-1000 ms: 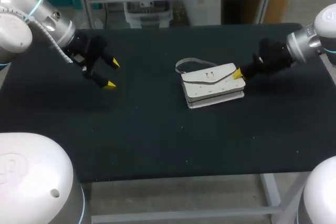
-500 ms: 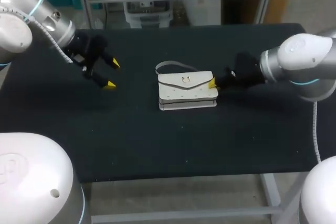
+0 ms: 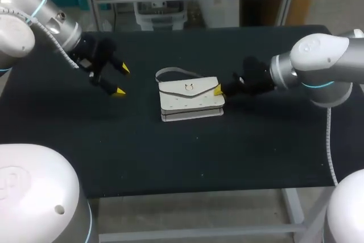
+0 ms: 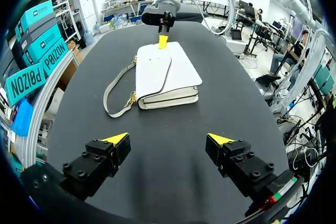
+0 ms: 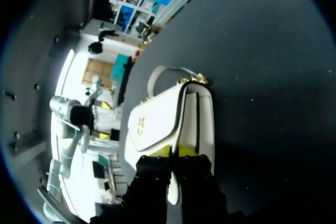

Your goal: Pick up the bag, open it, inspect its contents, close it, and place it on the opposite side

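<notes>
Bag (image 3: 190, 98), white with a front flap and a small clasp, lies flat near the middle of the black bench (image 3: 170, 157). Its strap (image 3: 170, 73) is looped on the far side. The right arm (image 3: 318, 64) comes in from the right. The right jaws stand narrow, pinched on the bag's right end; a white edge of the bag (image 5: 168, 119) runs between their yellow tips. The left arm (image 3: 51, 24) hangs over the bench, well apart from the bag. The left jaws are wide and hold nothing, with the bag (image 4: 165, 74) ahead of them.
</notes>
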`<state>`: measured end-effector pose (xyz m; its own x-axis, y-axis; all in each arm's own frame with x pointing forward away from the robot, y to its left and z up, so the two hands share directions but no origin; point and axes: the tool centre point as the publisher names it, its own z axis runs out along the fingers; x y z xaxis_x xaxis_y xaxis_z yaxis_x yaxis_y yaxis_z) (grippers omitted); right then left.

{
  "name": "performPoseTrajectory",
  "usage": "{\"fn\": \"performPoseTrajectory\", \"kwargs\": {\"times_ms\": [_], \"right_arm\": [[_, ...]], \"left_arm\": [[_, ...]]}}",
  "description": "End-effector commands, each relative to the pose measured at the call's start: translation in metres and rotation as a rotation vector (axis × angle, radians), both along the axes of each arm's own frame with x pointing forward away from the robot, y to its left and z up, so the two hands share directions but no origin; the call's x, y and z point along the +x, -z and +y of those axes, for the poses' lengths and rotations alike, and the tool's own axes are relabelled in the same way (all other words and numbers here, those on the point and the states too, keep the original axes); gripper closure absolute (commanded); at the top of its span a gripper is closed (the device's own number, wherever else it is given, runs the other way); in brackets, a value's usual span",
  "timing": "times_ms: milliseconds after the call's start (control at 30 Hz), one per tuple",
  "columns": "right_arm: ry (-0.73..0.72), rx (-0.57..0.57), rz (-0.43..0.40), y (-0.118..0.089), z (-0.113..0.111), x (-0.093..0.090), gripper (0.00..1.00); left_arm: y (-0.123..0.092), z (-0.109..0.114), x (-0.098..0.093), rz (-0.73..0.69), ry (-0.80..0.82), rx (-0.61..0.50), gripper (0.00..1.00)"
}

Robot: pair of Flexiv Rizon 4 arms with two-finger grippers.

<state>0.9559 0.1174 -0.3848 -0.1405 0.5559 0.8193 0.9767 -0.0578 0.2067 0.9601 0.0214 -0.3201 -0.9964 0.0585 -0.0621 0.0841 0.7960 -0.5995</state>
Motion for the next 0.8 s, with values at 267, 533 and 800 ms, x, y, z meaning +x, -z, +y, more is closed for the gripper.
{"fn": "performPoseTrajectory", "kwargs": {"times_ms": [267,533,800], "right_arm": [[0.035,0.023,-0.017,0.003,0.012,-0.004,1.0],[0.024,0.023,-0.017,0.002,0.02,-0.005,1.0],[0.024,0.023,-0.017,-0.003,0.014,-0.006,0.0]], "left_arm": [[0.001,0.0,0.0,0.0,0.001,-0.002,0.0],[0.001,0.0,0.0,0.0,0.001,-0.002,0.0],[0.001,0.0,0.0,0.0,0.001,-0.002,0.0]]}}
